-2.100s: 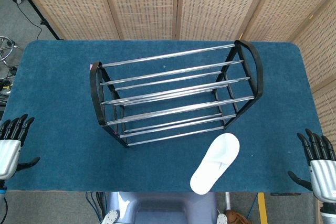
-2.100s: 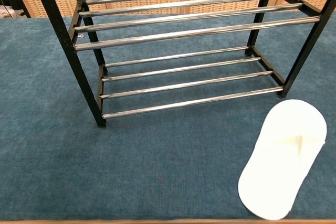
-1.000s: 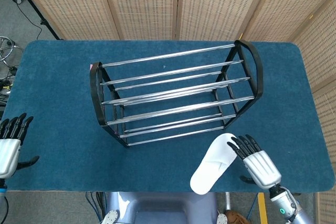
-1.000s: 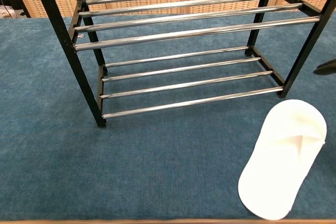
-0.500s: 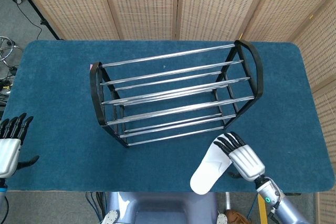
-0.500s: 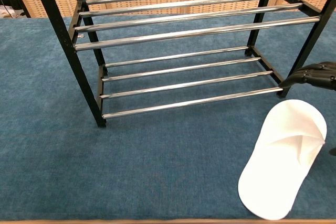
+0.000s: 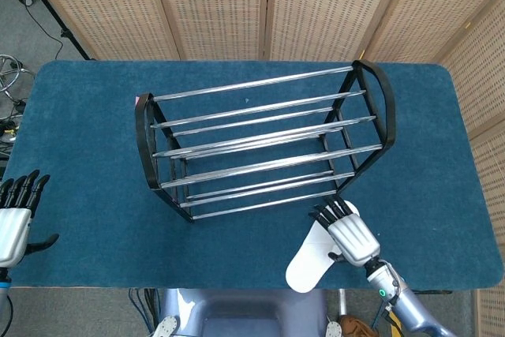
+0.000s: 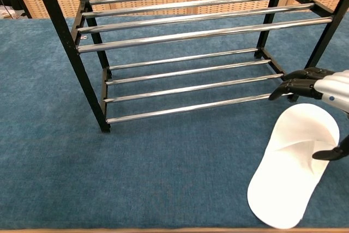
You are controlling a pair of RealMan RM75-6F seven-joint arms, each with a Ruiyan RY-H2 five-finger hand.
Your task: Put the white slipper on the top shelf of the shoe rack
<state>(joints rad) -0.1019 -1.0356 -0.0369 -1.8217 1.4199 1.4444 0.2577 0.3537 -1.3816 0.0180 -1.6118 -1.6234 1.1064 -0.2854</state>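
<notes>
The white slipper lies flat on the blue table near the front edge, right of centre, its toe end pointing toward the rack. My right hand hovers over that toe end with fingers spread, holding nothing; its thumb shows low beside the slipper in the chest view. The black-and-chrome shoe rack stands mid-table, and its top shelf bars are bare. My left hand hovers open by the table's front left corner, far from the slipper.
Blue cloth covers the table. Woven folding screens stand behind it. The rack's right front leg rises just behind my right hand.
My right hand has come in from the table's right front corner and moved left over the slipper's toe end. The slipper, rack and left hand have stayed put.
</notes>
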